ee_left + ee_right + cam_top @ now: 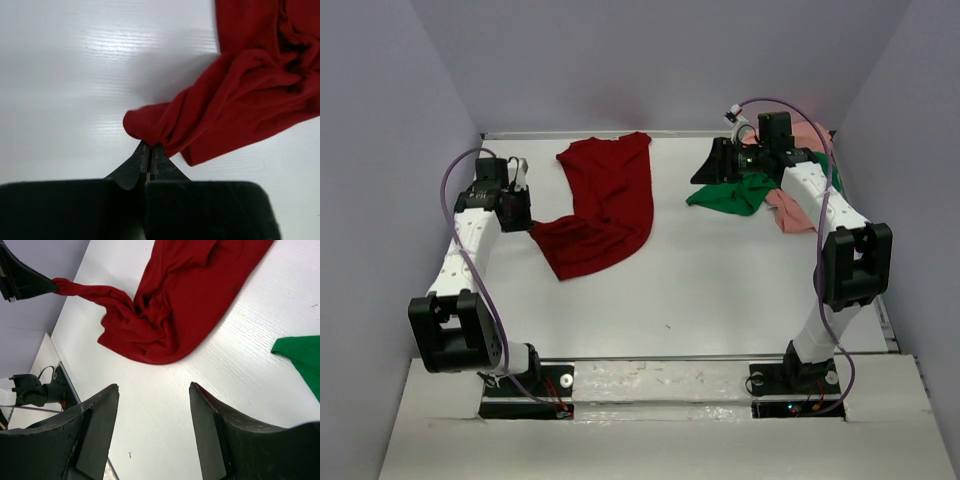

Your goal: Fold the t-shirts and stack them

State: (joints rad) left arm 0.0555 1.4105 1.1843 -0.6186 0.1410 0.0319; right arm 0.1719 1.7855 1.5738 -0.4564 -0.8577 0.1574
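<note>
The dark red t-shirt [605, 205] lies crumpled on the white table [700, 290], left of centre. My left gripper [527, 216] is shut on a bunched corner of that shirt at its near-left end, and the cloth [240, 95] pulls out from the pinched fingertips [149, 146]. The bright green t-shirt [735, 195] and the pale salmon pink t-shirt [790, 210] lie heaped at the back right. Above the table, just left of the green shirt, my right gripper [713, 163] hangs open [154, 386] and holds nothing. Its wrist view takes in the red shirt [175, 305] and a green edge [302, 357].
Grey walls close in the table on the left, back and right. The right arm's links [825, 215] reach over the pink and green heap. In the right wrist view the left gripper [27, 282] shows at the far corner, with a stretched strand of red cloth.
</note>
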